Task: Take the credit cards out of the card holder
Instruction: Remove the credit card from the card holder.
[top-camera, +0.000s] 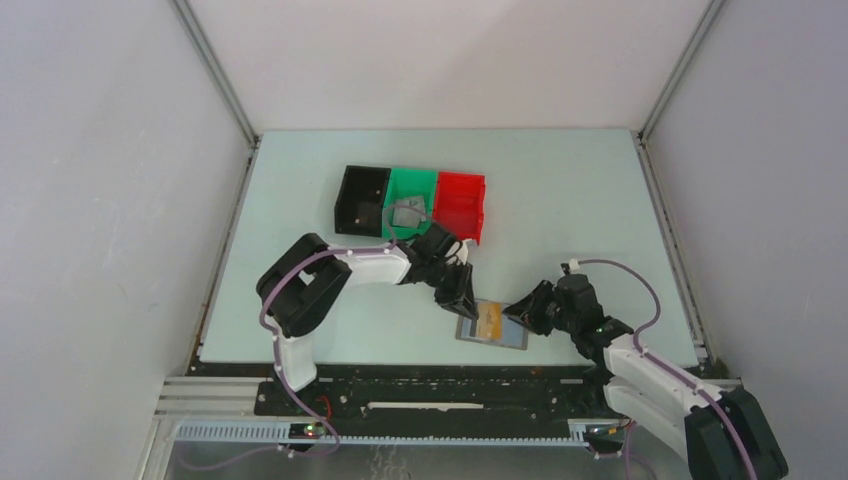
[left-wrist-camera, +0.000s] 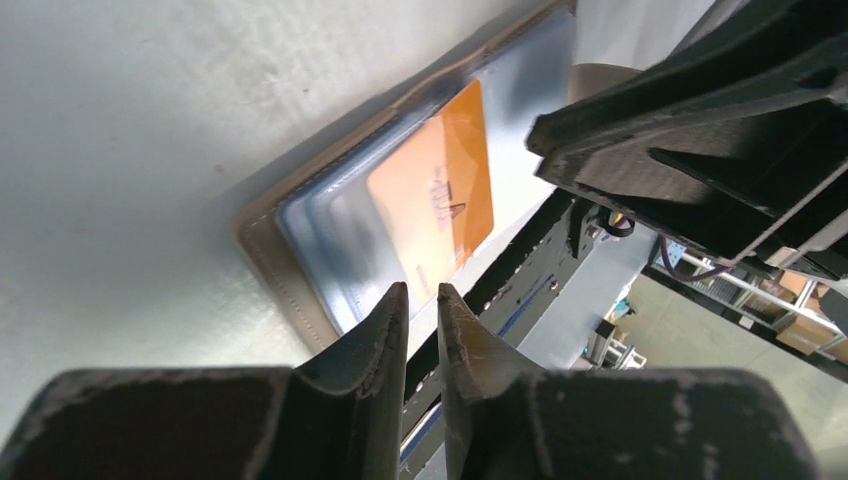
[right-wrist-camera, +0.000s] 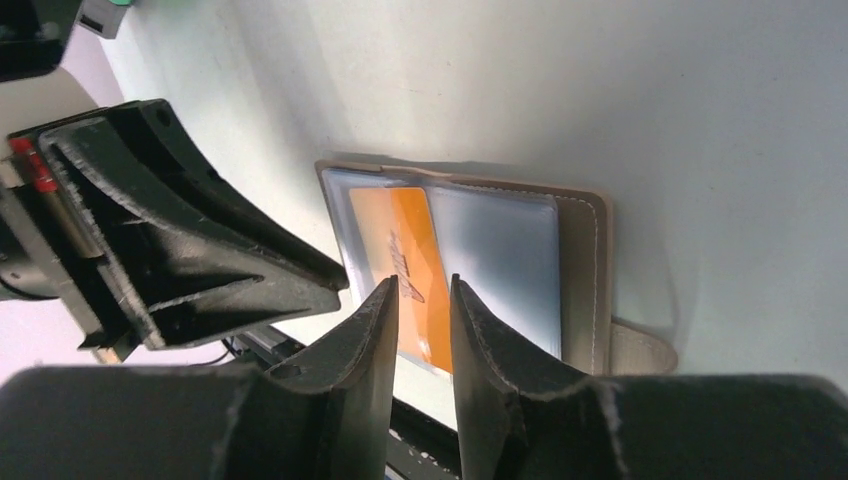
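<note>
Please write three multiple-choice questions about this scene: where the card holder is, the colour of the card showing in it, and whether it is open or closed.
1. Where is the card holder?
A. leaning on the back wall
B. flat on the table, by its near edge
C. lifted in the air
2. What colour is the card showing inside it?
A. orange
B. blue
C. white
3. The card holder is:
A. folded shut
B. rolled up
C. lying open
Answers: 1 B, the top view shows it flat by the near edge; 2 A, both wrist views show an orange card; 3 C, its pockets face up.
</note>
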